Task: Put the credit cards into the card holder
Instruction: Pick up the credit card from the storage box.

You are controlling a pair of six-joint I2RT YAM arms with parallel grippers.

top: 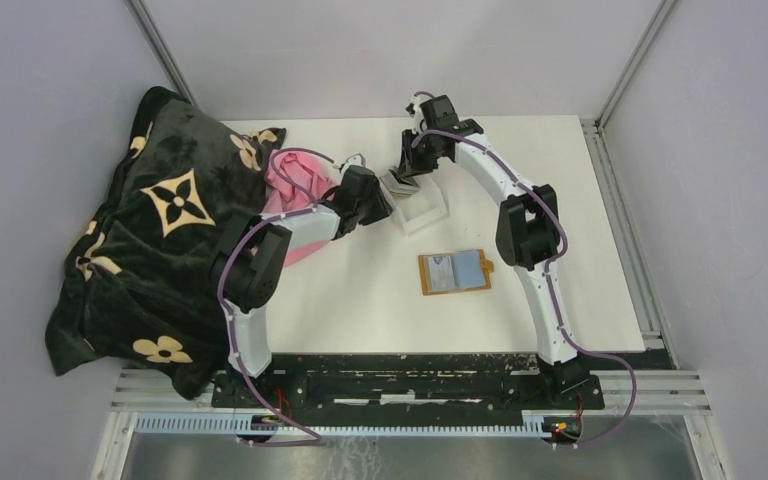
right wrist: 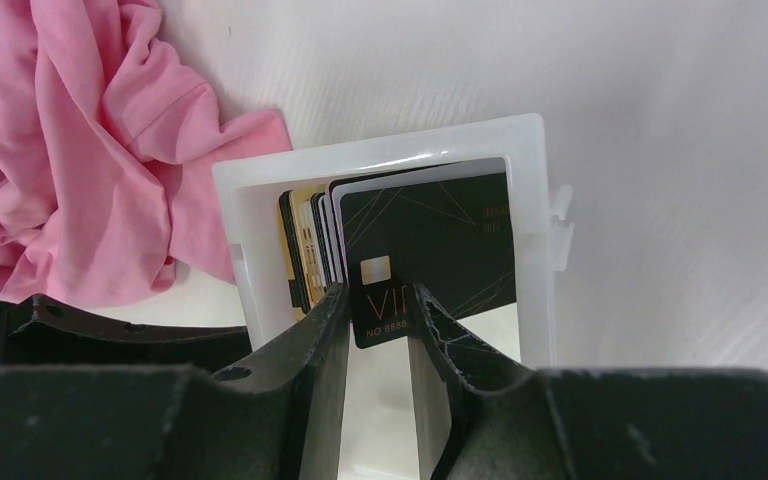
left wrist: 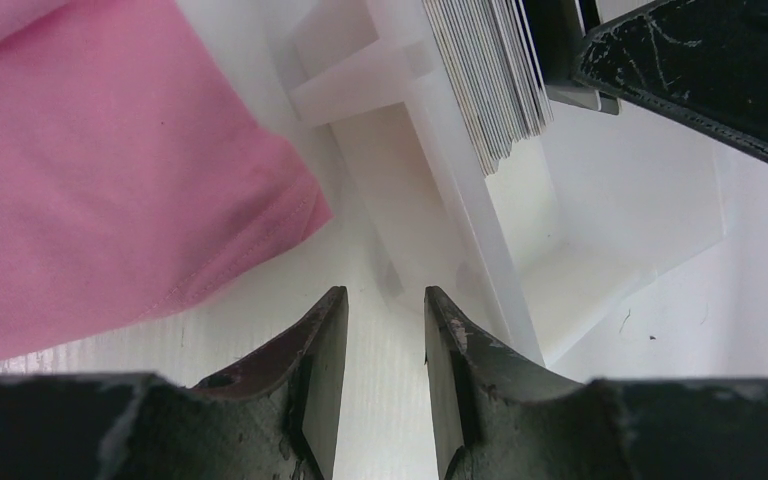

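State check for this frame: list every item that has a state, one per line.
Orange-tan bifold card holder: open flat on table, apart from both grippers.
Stack of plastic credit cards: upright in tray.
Clear plastic tray: holding cards.
Right gripper: closing on black front card.
Left gripper: open, empty.
Pink cloth: crumpled.

Pink cloth [right wrist: 70, 140], black blanket [top: 150, 240] w/ cream flowers, orange-tan card holder [top: 455, 272] (blue inner panel).

The top camera looks down from behind the arm bases over the whole table [top: 380, 310]. Both wrist cameras look close along their fingers, sharing the clear tray [left wrist: 620, 230] and pink cloth [right wrist: 80, 150].
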